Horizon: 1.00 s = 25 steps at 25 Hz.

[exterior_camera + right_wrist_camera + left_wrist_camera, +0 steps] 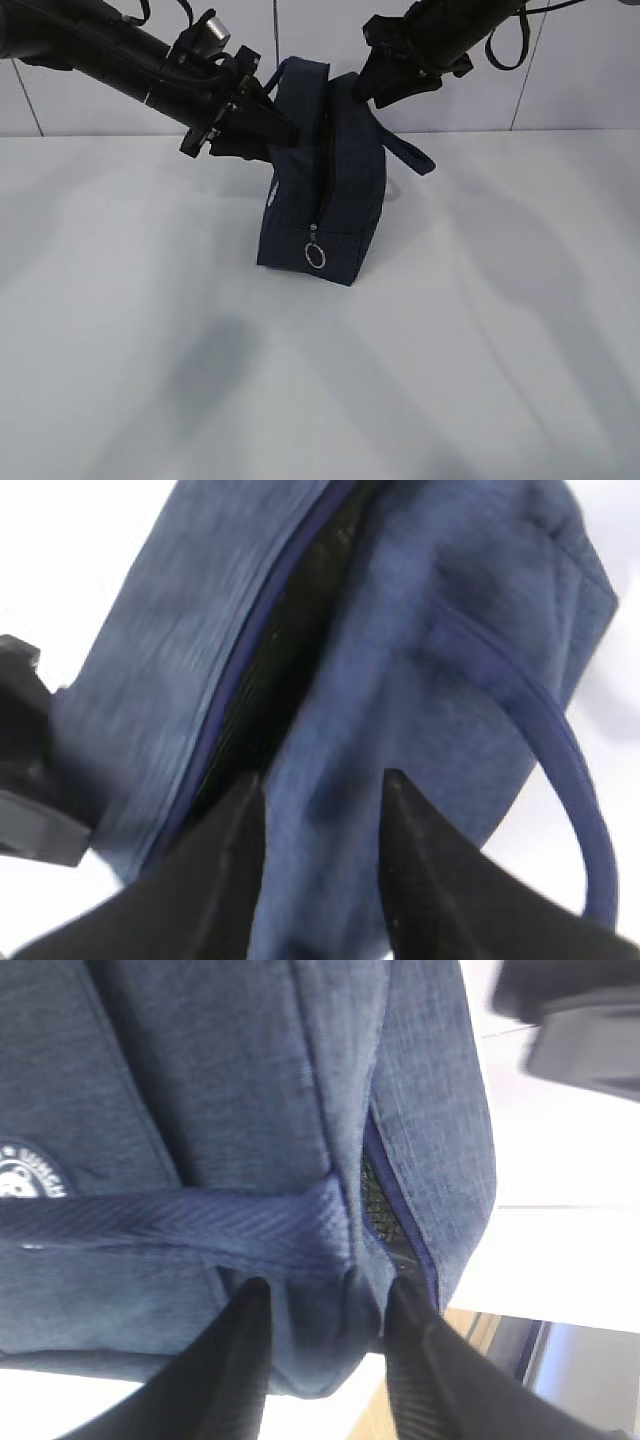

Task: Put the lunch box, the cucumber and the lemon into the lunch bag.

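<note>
Progress: lunch bag (pixel 325 190) mid-table, unzipped | no food visible | my left gripper (pixel 325 1305), right gripper (pixel 322 785): jaws parted at bag top, grip unclear

The lunch bag (pixel 325 180) is dark navy fabric, standing on end and leaning slightly, its zipper seam gaping partly open down the middle, a silver ring pull (pixel 316 257) hanging low. One flap sits between the left jaws, the other between the right jaws. A loop handle (pixel 410 152) trails rightward.
</note>
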Available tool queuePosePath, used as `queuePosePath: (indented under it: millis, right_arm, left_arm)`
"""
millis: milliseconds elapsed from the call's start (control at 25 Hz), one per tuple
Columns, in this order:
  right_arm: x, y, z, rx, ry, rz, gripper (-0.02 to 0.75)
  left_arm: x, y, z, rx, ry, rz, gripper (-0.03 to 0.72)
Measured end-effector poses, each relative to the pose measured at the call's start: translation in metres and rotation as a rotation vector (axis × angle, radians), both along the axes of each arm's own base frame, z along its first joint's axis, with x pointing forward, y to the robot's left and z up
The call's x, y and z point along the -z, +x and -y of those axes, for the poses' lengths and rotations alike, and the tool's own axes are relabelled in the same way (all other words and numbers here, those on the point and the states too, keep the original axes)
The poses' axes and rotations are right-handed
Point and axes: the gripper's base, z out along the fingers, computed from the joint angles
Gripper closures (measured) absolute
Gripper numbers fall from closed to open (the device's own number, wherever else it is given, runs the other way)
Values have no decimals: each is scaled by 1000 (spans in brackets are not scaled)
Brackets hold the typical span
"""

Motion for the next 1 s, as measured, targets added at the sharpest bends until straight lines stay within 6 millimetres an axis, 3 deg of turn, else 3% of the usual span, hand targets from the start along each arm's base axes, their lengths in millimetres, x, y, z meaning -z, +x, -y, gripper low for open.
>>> queuePosePath:
  millis: [320,600,1000]
  right_arm:
    - [-8,0,-2,-7,15,27,448]
    - [-27,0,-2,-10,25,95,448]
    - [-33,-2,-7,-21,95,90,448]
  left_arm:
    - [0,5,-12,-25,3,0,429]
    - [-1,7,-20,-35,13,5,358]
    - [-40,3,-61,-66,161,148,346]
